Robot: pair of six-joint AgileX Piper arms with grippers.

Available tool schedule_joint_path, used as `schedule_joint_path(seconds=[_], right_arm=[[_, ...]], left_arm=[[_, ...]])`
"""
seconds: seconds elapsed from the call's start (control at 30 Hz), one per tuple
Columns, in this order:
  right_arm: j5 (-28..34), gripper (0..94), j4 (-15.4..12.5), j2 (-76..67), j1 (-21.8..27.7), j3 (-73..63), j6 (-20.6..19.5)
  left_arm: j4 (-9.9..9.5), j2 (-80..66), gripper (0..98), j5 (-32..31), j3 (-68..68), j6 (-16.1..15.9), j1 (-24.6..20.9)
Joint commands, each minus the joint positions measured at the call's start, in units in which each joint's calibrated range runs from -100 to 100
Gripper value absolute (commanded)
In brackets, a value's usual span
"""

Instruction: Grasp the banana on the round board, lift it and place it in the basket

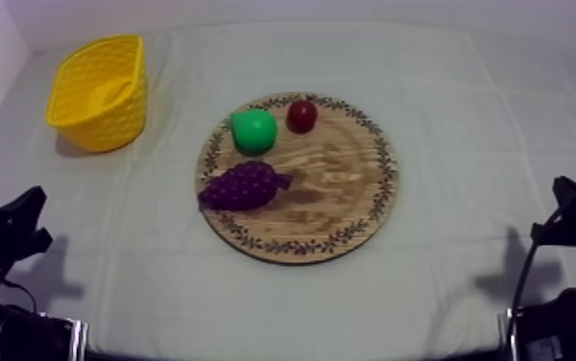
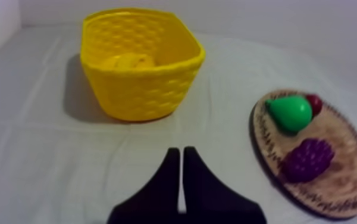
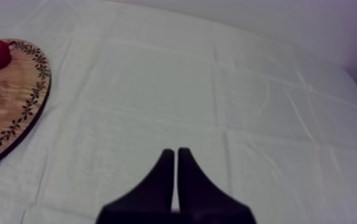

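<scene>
Yellow plastic weave marks the basket [image 1: 124, 120], which stands at the far left of the worktop [image 1: 465, 86], well apart from the round wooden board [image 1: 340, 182] in the middle. From my left wrist camera I can see a yellow shape lying at the bottom of the basket; I take it for the banana [image 2: 130, 60], though it nearly blends with the basket's wall.

On the board three toy fruits lie toward its left and far side. The green pear [image 1: 253, 130] sits near the far-left rim, and the small red fruit [image 1: 301, 115] is just beside it on the right. The purple bunch of grapes [image 1: 244, 185] lies nearer to me, its end reaching the left rim.

My left end effector [image 2: 181, 152] hangs well above the bare cloth, facing the basket, its fingers pressed together in a narrow wedge with nothing between them. My right end effector [image 3: 175, 152] is likewise closed on nothing, above the cloth to the right of the board. In the overhead view both arms sit low at their own sides.
</scene>
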Motion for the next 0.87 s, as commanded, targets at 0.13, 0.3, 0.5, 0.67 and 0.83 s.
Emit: schedule_joint_path(seconds=[0.13,0.3,0.5,0.67,0.83], right_arm=[[0.01,0.3,0.01,-0.02,0.0,-0.03,-0.01],[0.01,0.3,0.01,-0.02,0.0,-0.03,0.01],[0.01,0.3,0.01,-0.02,0.0,-0.03,0.01],[0.01,0.3,0.01,-0.02,0.0,-0.03,0.01],[0.01,0.3,0.01,-0.02,0.0,-0.03,0.01]], left_arm=[[-0.12,0.0,0.2,-1.17,0.28,3.78,0.1],[-0.13,0.0,0.2,-1.26,0.31,3.23,0.11],[-0.14,0.0,0.2,-1.27,0.31,3.16,0.11],[-0.14,0.0,0.2,-1.28,0.32,3.17,0.11],[-0.14,0.0,0.2,-1.28,0.32,3.17,0.11]])
